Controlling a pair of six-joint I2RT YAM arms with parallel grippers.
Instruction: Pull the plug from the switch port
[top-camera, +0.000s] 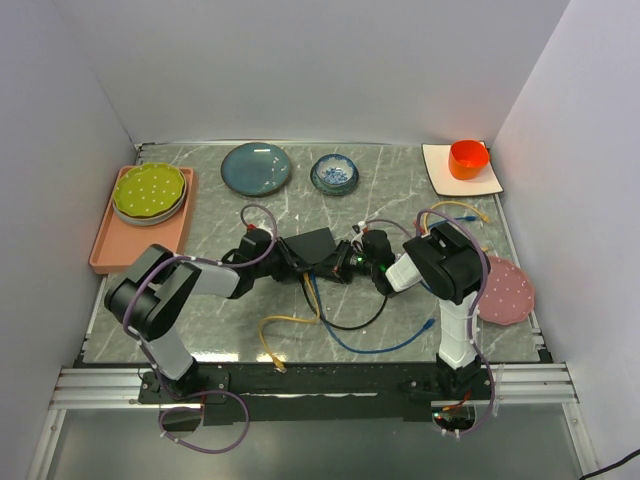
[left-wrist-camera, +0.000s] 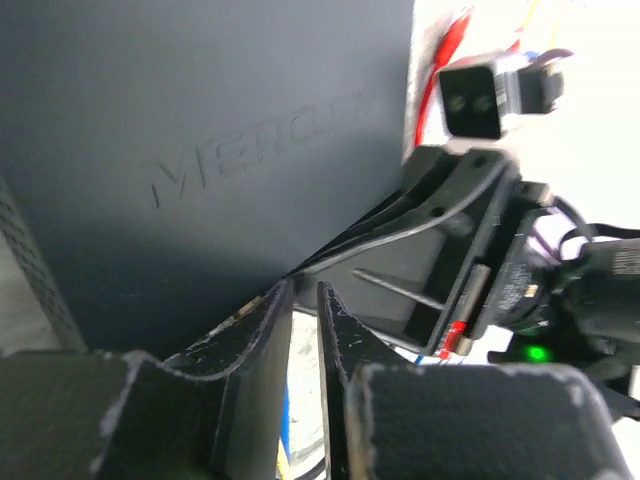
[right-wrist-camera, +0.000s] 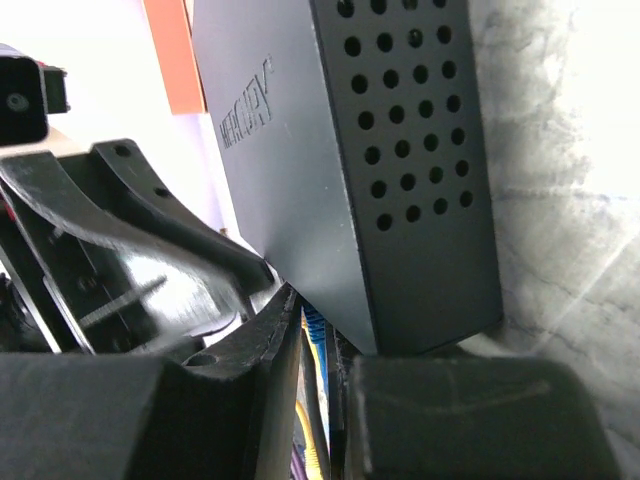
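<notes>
The matte-black switch (top-camera: 310, 245) lies mid-table and fills the left wrist view (left-wrist-camera: 200, 150); its vented end shows in the right wrist view (right-wrist-camera: 400, 170). My left gripper (top-camera: 283, 255) is at the switch's left end, its fingers (left-wrist-camera: 305, 300) almost together with only table and cables showing in the slit. My right gripper (top-camera: 358, 258) is at the switch's right near corner. Its fingers (right-wrist-camera: 318, 320) are closed to a narrow gap around a blue plug (right-wrist-camera: 316, 325) under the switch's edge. Blue (top-camera: 380, 348), yellow (top-camera: 290, 320) and black (top-camera: 355, 325) cables trail from the near edge.
A teal plate (top-camera: 256, 167) and a blue bowl (top-camera: 334, 173) stand at the back. An orange cup (top-camera: 468, 158) sits on a white square plate (top-camera: 440, 180) at the back right. A pink tray (top-camera: 150, 238) with a green plate (top-camera: 150, 190) is on the left. A pink plate (top-camera: 508, 292) is on the right.
</notes>
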